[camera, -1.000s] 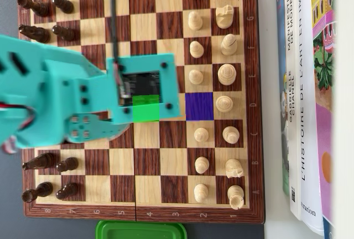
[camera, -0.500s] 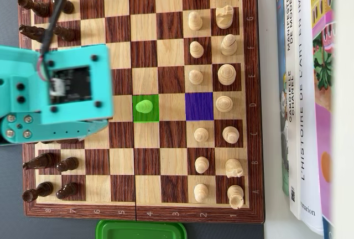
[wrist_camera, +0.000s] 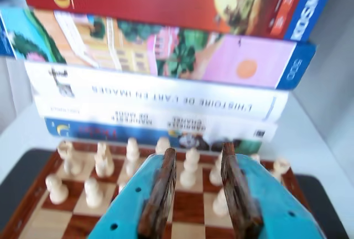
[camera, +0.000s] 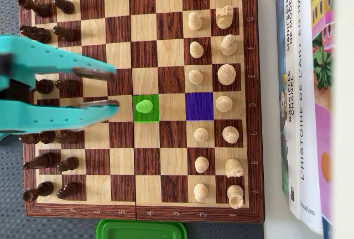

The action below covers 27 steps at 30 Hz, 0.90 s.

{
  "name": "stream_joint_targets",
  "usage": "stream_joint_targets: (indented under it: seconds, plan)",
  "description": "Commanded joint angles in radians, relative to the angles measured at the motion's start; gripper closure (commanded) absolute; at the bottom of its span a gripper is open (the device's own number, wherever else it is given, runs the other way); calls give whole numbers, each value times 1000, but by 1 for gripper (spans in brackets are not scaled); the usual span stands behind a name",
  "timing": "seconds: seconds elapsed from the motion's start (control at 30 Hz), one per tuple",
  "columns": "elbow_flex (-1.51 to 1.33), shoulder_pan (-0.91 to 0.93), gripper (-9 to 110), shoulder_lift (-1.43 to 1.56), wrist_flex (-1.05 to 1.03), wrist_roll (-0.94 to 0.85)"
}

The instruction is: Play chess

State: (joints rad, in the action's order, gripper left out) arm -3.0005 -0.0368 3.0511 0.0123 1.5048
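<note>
Teal pincer seen spread and empty above the left half of the wooden chessboard in the overhead view. Green-tinted pawn pictured upright on a green-marked square mid-board, just clear of the fingertips, two squares left of a purple-marked square. Stacked books glimpsed beyond.

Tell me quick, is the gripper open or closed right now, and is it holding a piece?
Gripper: open, holding nothing; the light pawn stands free on the green square.
</note>
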Motion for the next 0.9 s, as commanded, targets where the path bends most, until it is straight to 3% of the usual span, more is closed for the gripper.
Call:
stream_joint_targets:
  seconds: [0.0, 0.57, 0.87]
  plan:
    - [-21, -3, 88, 71, 206, 12]
    - [-84, 11, 88, 175, 980, 0]
    - [-89, 11, 88, 176, 1289, -2]
